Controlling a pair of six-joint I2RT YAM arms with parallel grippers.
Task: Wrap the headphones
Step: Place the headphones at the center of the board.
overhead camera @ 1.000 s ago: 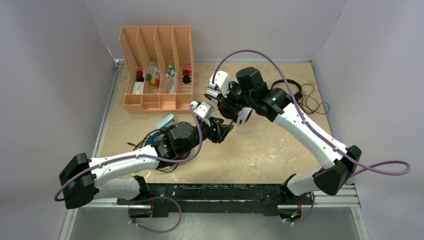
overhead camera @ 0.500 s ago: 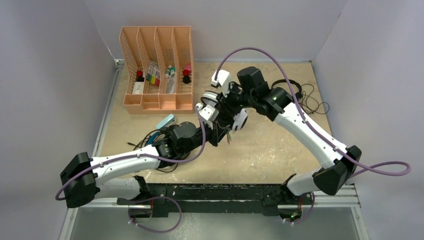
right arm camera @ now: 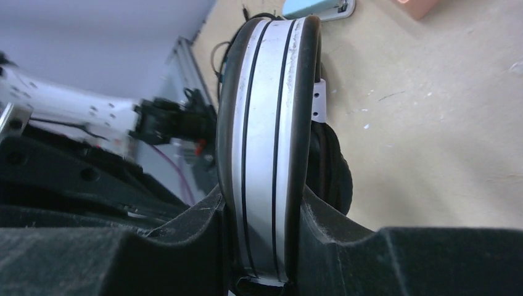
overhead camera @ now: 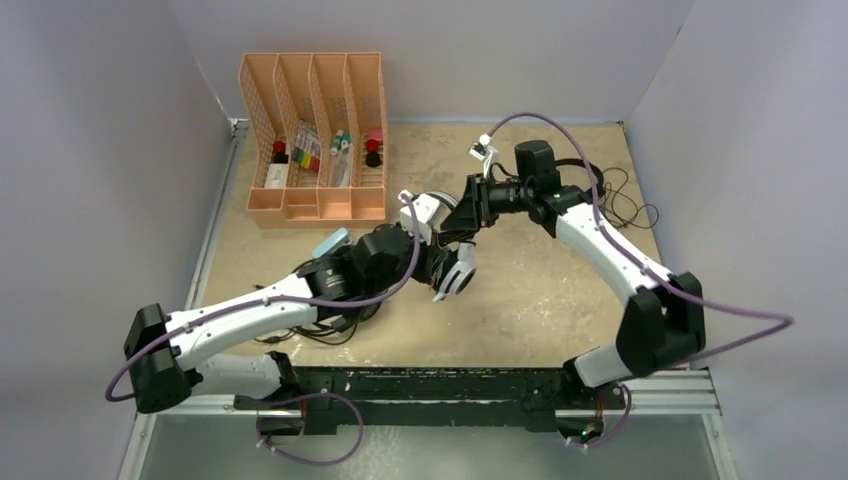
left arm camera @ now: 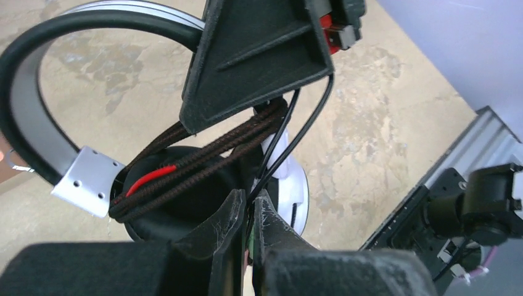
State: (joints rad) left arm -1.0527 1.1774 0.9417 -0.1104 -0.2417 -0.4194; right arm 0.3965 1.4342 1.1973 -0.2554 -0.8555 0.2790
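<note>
- The white-and-black corded over-ear headset (right arm camera: pixel 266 92) is held up above the beige mottled bench (overhead camera: pixel 520 300), near its middle, between the 2 arms.
- The right claw (right arm camera: pixel 265 213) is clamped on the headset's headband, 1 padded finger on each flat side of the band.
- The left claw (left arm camera: pixel 250 202) has its fingers together, pinching a thin black cable (left arm camera: pixel 295 132) that runs down from the headset into the gap between them.
- From the left wrist, the headband arches overhead. A white ear cup (left arm camera: pixel 295 185) hangs just beyond the fingertips.
- A bunch of dark braided cord (left arm camera: pixel 203 157), 1 strand with a red stretch, crosses the black ear pad beside that cup.
- From above, the ear cup (overhead camera: pixel 458 272) hangs just right of the left claw.
- A slim all-black headset (overhead camera: pixel 597 175) lies at the back right of the bench, partly behind the right arm, its thin cable loose beside it.
- A light-blue piece (overhead camera: pixel 330 243) and loops of black cable (overhead camera: pixel 335 328) show from under the left arm; the rest is hidden.
- A peach plastic file organiser (overhead camera: pixel 262 120) with 4 slots stands at the back left, small items in its slots.
</note>
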